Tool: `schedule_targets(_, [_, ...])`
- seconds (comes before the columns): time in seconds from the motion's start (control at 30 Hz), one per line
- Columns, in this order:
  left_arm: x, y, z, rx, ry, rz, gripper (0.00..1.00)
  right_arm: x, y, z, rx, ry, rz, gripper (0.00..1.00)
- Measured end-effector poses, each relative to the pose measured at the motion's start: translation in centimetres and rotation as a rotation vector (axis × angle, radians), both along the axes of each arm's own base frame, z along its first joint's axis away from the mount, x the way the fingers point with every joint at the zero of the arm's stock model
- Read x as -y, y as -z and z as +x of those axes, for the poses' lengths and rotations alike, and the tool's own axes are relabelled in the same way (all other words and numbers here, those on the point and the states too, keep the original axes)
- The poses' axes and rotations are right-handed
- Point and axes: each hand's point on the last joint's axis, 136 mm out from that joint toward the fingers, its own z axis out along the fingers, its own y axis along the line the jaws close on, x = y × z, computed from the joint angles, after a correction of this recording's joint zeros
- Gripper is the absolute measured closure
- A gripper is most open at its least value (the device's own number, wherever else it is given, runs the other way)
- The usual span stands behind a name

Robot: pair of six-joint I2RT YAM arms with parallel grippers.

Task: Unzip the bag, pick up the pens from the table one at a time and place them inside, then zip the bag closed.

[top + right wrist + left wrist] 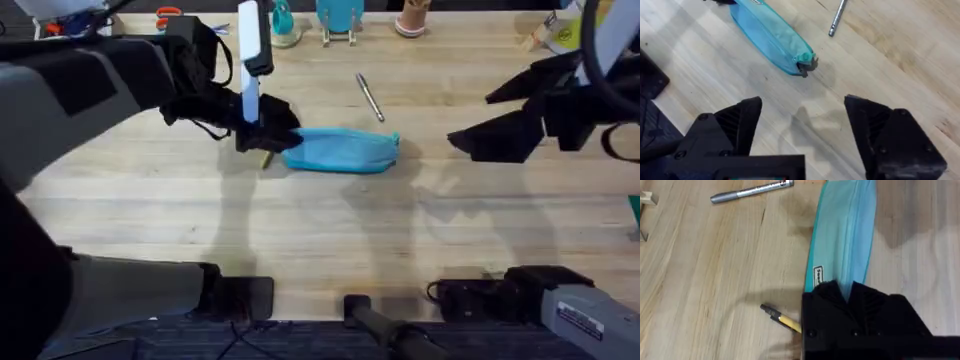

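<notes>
Black fingers of the left gripper (262, 133) sit pressed together on the left end of the bag (342, 150), which I judge is meant to hold that end up so the zip can be drawn from the far side; the left arm stretches in low from the left edge with its wrist bent down over the table (300, 240). Just beside that gripper, partly hidden under it, lies the yellow pen (782, 318), its dark tip poking out. The bag is held up over the middle of the table, still zipped as far as I can tell, with its zip pull (805, 64) at the right end. Behind it, well apart, rests the silver pen (370, 97). Farther right, the right gripper (478, 140) hovers near the pull with its fingers spread wide, the arm reaching in from the right, seemingly lined up to take the pull.
</notes>
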Motion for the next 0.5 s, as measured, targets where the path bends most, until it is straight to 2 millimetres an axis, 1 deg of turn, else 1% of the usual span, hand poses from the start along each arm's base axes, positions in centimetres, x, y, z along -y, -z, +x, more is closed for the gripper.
schedule_targets(0.17, [0.0, 0.0, 0.0, 0.001, 0.000, 0.000, 0.960, 0.0, -0.1, 0.2, -0.007, 0.027, 0.015, 0.004])
schedule_targets(0.3, [0.0, 0.0, 0.0, 0.001, 0.000, 0.000, 0.960, 0.0, -0.6, 1.0, -0.048, 0.153, 0.093, 0.005])
schedule_targets(0.5, [0.0, 0.0, 0.0, 0.001, 0.000, 0.000, 0.960, -0.1, -0.8, 1.3, -0.172, 0.363, 0.224, 0.005])
